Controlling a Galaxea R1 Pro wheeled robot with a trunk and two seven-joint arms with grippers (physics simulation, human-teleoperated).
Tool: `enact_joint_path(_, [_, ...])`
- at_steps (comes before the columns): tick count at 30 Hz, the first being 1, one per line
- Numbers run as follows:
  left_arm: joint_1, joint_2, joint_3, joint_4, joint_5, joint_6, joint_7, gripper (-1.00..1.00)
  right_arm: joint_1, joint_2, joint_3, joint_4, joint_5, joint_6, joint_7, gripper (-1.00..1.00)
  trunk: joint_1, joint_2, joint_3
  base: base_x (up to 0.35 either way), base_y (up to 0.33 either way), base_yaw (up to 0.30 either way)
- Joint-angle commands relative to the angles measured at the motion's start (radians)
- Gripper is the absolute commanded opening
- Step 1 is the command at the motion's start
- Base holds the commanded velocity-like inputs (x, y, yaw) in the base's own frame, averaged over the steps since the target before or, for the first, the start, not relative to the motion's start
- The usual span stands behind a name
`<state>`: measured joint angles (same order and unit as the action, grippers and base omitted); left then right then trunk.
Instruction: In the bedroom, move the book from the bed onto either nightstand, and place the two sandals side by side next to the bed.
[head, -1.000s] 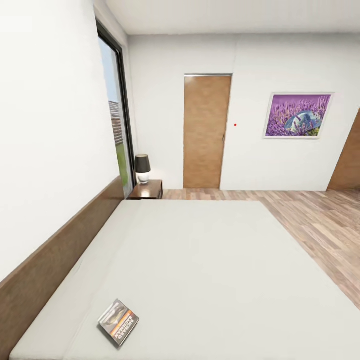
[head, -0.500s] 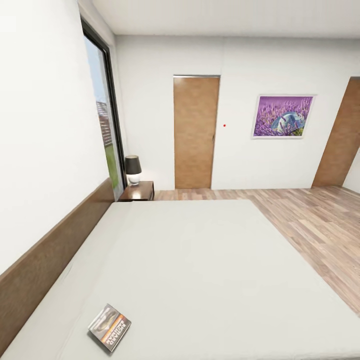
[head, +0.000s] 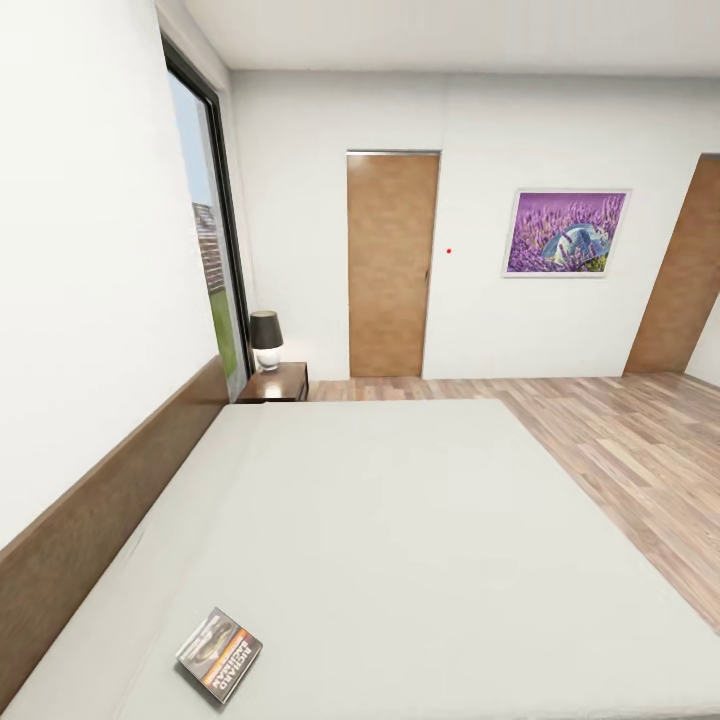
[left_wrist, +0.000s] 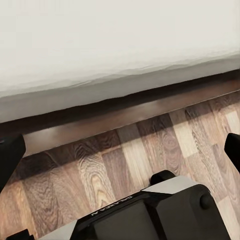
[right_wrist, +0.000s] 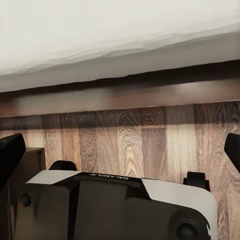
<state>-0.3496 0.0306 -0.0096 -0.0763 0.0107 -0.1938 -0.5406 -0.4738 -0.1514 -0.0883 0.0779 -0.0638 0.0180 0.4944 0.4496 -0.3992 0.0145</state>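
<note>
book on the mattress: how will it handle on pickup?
The book looks thin and lies flat on the soft mattress, so fingers probably can't get under it easily. It's likely light, may flex or fan open. Sitting near the bed's edge, a push might slide it off.

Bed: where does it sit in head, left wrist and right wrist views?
Head: the bed spans the lower picture, book near its close corner.
Left wrist: mattress edge across the top, dark frame beneath.
Right wrist: the same, frame above the plank floor.
Shared landmark: the off-white mattress.
</note>
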Motion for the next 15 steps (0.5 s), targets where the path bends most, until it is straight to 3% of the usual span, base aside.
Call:
enact_joint_path(1, [-0.001, 0.000, -0.001, 0.001, 0.001, -0.004, -0.002, 1.00, -0.001, -0.001, -0.007, 0.003, -0.007, 0.002, 0.004, 1.00, 0.000, -0.001, 0.000, 0.000, 0.000, 0.000])
enact_joint_path(15, [-0.001, 0.001, -0.001, 0.001, 0.000, -0.004, -0.002, 1.00, -0.002, -0.003, -0.007, 0.003, -0.012, 0.002, 0.005, 1.00, 0.000, -0.001, 0.000, 0.000, 0.000, 0.000])
